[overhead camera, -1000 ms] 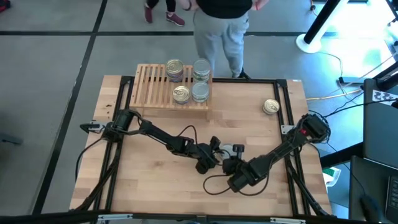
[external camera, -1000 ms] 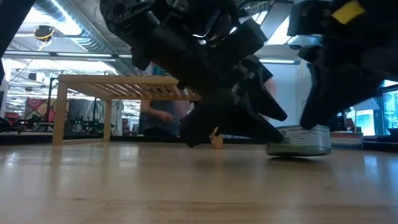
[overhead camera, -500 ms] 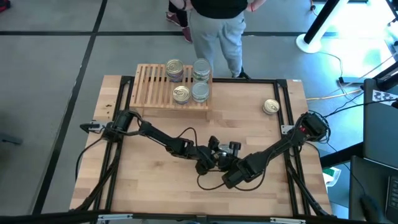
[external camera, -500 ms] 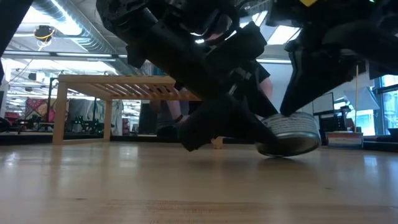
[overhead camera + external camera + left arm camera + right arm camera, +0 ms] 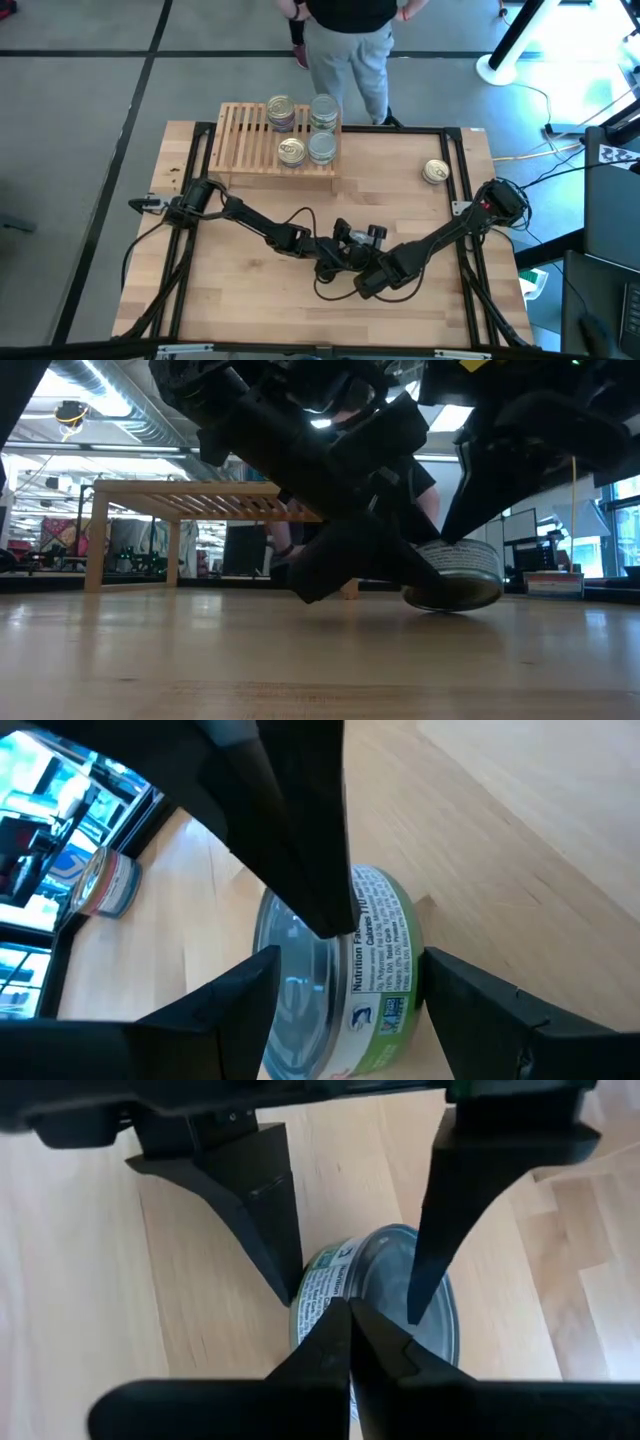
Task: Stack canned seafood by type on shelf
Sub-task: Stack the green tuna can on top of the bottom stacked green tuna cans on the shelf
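At centre frame, the left gripper [image 5: 345,1010], spread wide, straddles a green-labelled tin [image 5: 340,970]; the pressed-together right gripper [image 5: 350,1335] should steady it while those fingers close squarely.

Two slender black jointed arms, each mounted on a black tubular frame. The left end effector [image 5: 340,251] and right end effector [image 5: 358,262] each carry two matte black wedge-shaped fingers [image 5: 262,1200] tapering to narrow tips. Loose black cables loop beside the forearms. A small red marking, possibly a label or light, sits at the base joint of the right arm [image 5: 487,209].
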`<state>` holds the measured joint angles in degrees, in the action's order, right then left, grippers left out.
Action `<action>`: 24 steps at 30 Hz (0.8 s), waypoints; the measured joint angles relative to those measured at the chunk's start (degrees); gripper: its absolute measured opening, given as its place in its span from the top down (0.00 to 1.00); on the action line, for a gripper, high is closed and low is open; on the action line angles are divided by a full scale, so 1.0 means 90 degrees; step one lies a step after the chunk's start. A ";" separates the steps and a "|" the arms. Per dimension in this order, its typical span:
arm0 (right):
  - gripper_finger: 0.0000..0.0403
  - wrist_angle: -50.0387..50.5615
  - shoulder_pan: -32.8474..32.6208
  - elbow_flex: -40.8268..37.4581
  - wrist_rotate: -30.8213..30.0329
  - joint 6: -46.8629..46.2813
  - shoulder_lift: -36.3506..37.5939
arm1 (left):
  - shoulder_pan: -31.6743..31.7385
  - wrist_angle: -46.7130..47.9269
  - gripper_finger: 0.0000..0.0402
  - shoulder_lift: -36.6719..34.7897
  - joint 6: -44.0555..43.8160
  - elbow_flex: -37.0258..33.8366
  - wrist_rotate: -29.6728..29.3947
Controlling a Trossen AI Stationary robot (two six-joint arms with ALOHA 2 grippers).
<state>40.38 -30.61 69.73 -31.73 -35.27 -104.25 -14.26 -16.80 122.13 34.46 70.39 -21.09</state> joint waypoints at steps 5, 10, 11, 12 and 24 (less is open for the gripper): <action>1.00 -0.0002 0.0029 0.0000 -0.0022 -0.0210 0.0000 | -0.0017 0.0000 0.41 0.0000 -0.0009 0.0000 -0.0014; 1.00 -0.0019 0.0089 0.0000 -0.0081 -0.0221 0.0002 | -0.0053 0.0009 0.41 0.0000 -0.0010 0.0002 -0.0033; 1.00 -0.0028 0.0119 0.0000 -0.0083 -0.0221 0.0002 | -0.0056 0.0034 0.41 0.0000 -0.0013 0.0002 -0.0030; 1.00 -0.0033 0.0130 0.0000 -0.0083 -0.0221 0.0005 | -0.0056 0.0072 0.41 0.0000 -0.0013 0.0002 -0.0030; 1.00 -0.0303 0.0165 0.0000 -0.0022 -0.0208 0.0005 | -0.0041 0.0140 0.41 0.0000 -0.0020 0.0005 -0.0310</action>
<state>37.66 -29.12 69.73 -31.92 -37.14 -104.20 -14.63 -15.54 122.13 34.28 70.43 -23.88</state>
